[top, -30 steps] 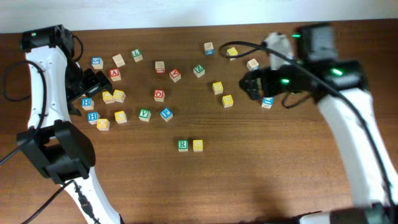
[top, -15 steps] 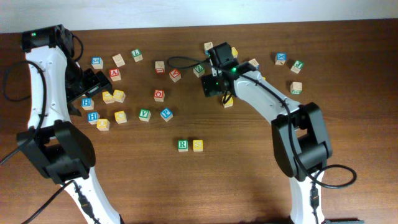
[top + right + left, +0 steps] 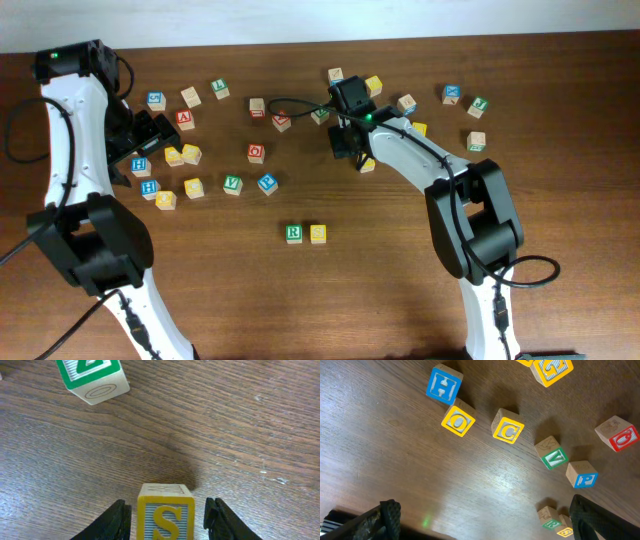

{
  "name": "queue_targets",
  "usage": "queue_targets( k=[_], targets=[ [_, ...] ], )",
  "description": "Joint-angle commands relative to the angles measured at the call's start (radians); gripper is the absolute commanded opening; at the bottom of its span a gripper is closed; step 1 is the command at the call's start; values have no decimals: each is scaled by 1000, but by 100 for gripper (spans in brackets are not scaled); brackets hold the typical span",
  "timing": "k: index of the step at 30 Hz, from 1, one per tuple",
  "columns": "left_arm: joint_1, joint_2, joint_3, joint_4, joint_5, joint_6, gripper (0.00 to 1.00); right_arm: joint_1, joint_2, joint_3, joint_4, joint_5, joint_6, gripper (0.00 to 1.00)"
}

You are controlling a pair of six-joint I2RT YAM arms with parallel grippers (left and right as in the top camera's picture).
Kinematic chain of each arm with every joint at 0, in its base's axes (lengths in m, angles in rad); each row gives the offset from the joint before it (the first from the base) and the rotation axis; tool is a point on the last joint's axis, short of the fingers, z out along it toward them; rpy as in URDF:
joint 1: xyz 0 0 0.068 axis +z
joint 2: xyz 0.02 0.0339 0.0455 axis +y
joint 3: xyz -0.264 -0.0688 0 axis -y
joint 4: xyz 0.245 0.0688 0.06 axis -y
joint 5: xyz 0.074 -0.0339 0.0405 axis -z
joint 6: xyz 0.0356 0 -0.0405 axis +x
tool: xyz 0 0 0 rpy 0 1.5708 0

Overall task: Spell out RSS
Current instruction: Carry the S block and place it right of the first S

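the right jaws are standing spread on either side of a yellow-faced s cube on the worktop. a thin gap is showing at each side, so they are not pinching it. a green-lettered cube, its letter cut off, is lying well beyond. in the overhead view the green r cube is sitting mid-worktop with a yellow cube just beside it, its letter unreadable. the left jaws are hanging wide apart, holding nothing, above a blue h cube, yellow o cube, yellow c cube, green v cube and blue p cube.
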Motion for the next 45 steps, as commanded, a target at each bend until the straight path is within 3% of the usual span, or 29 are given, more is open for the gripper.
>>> queue_targets(
  k=[1,5,8,13,17,19,23,26,30,37,38,41,42,45],
  targets=[
    [7,-8,0,-1,3,12,99,3,7,4,-14,-11,8,41],
    [7,-8,0,-1,3,12,99,3,7,4,-18,-32,8,39],
    [7,-8,0,-1,3,12,99,3,7,6,-19,-32,8,25],
    [7,-8,0,-1,3,12,99,3,-57,49,-62,-32,8,25],
    [7,-8,0,-1,3,12,99,3,-254,100,-249,-31,20,26],
    [7,-8,0,-1,3,12,99,3,-409,100,-409,-30,101,26],
    [7,-8,0,-1,3,12,99,38,-478,66,-734,-96,288,25],
    [7,-8,0,-1,3,12,99,125,-474,-159,-677,-100,457,25],
    [7,-8,0,-1,3,12,99,221,-474,-401,-397,-154,549,27],
    [7,-8,0,-1,3,12,99,251,-466,-461,-308,-21,564,32],
    [7,-8,0,-1,3,12,99,244,-466,-461,-296,-21,565,34],
    [7,-8,0,-1,3,12,99,194,-466,-461,-257,-27,740,48],
    [7,-8,0,-1,3,12,99,185,-465,-461,-251,-32,873,65],
    [7,-8,0,-1,3,12,99,185,-426,-461,-200,-29,1071,68]
  ],
)
